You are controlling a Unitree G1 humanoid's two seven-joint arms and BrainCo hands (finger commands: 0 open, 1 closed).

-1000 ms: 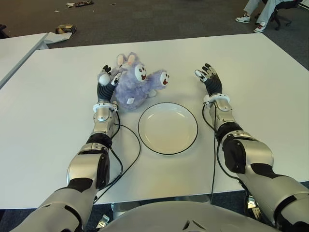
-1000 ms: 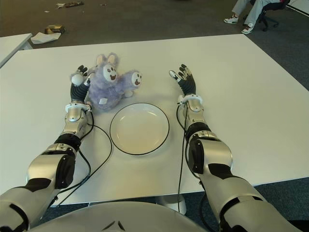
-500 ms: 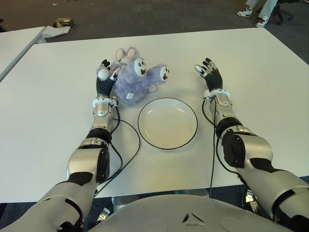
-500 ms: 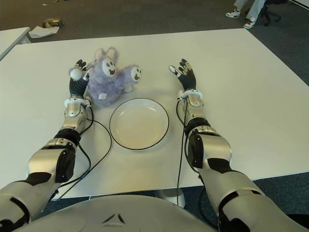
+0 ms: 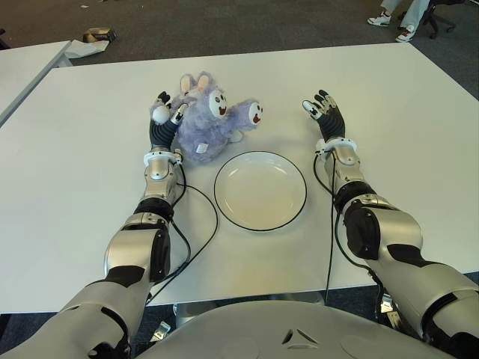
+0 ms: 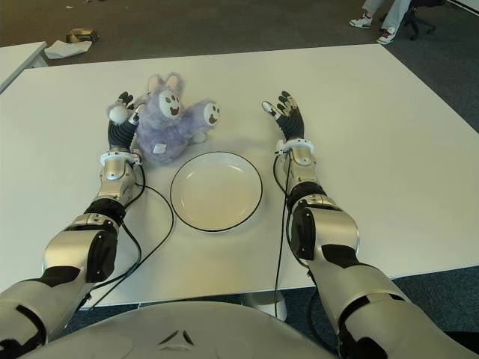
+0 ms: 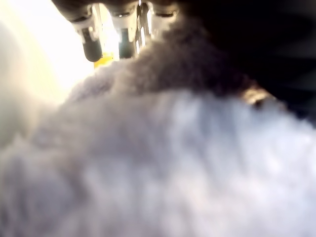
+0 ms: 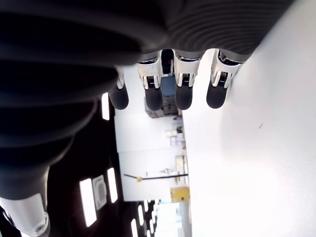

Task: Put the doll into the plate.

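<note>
A fluffy purple rabbit doll [image 5: 209, 127] with white paws lies on the white table [image 5: 404, 120], just behind the left part of a white plate [image 5: 260, 191] with a dark rim. My left hand [image 5: 163, 112] stands open against the doll's left side, fingers straight and one white paw at its fingertips. In the left wrist view the doll's fur [image 7: 173, 163] fills nearly everything below the straight fingers [image 7: 91, 44]. My right hand [image 5: 323, 112] is open to the right of the plate and holds nothing; its fingers [image 8: 182, 94] hang apart over bare table.
Black cables [image 5: 202, 217] run along the table from both wrists beside the plate. A second white table [image 5: 22, 67] stands at the far left. Litter [image 5: 97, 34] lies on the dark floor behind, and a person's feet [image 5: 397, 22] show at the top right.
The whole scene sits slightly higher than a second ago, as the view shifted. Hands, doll and plate keep their places relative to each other.
</note>
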